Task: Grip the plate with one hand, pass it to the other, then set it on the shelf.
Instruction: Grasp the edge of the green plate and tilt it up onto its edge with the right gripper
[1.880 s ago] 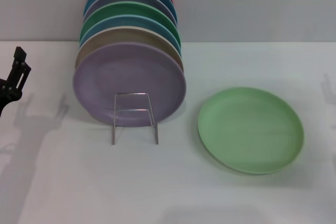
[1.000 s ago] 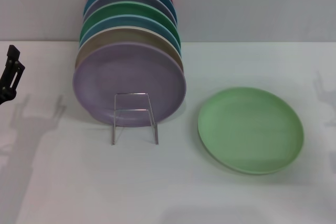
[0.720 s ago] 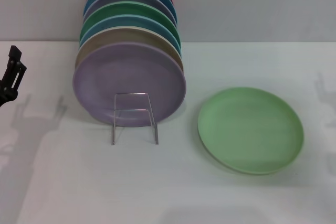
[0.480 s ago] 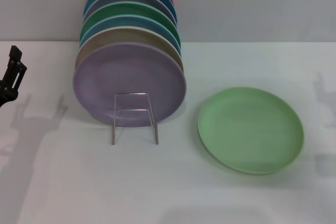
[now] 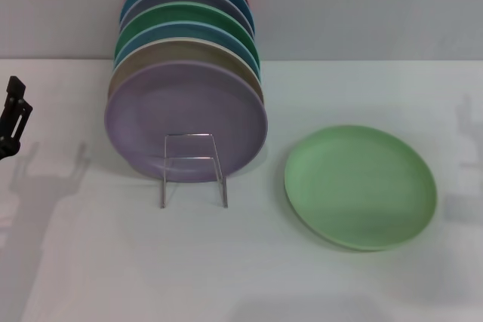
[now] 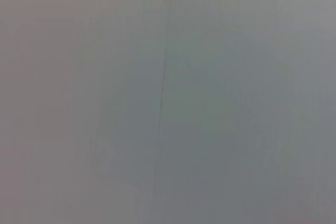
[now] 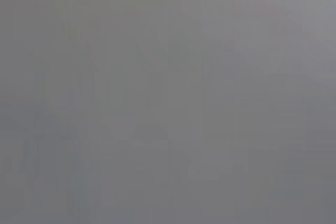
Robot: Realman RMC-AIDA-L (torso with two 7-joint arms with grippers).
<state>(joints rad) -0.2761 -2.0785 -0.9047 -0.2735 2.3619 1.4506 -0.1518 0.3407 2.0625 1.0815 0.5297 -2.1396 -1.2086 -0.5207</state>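
Note:
The light mint-green plate (image 5: 361, 186) lies flat on the white table, right of the rack. The chrome wire shelf (image 5: 193, 169) stands at the centre left, and its looped front shows before a lilac plate (image 5: 185, 121). My left gripper (image 5: 13, 117) shows as a black finger at the far left edge, far from the plate and holding nothing visible. My right gripper is out of view; only its shadow falls at the right edge. Both wrist views show only blank grey.
Several plates stand upright in the rack behind the lilac one: tan, blue, dark green (image 5: 189, 14), grey-blue, teal and dark red. A grey wall rises behind the white table (image 5: 249, 269).
My left gripper has drawn back toward the left edge of the head view, with less of it showing. The plates and rack have not moved.

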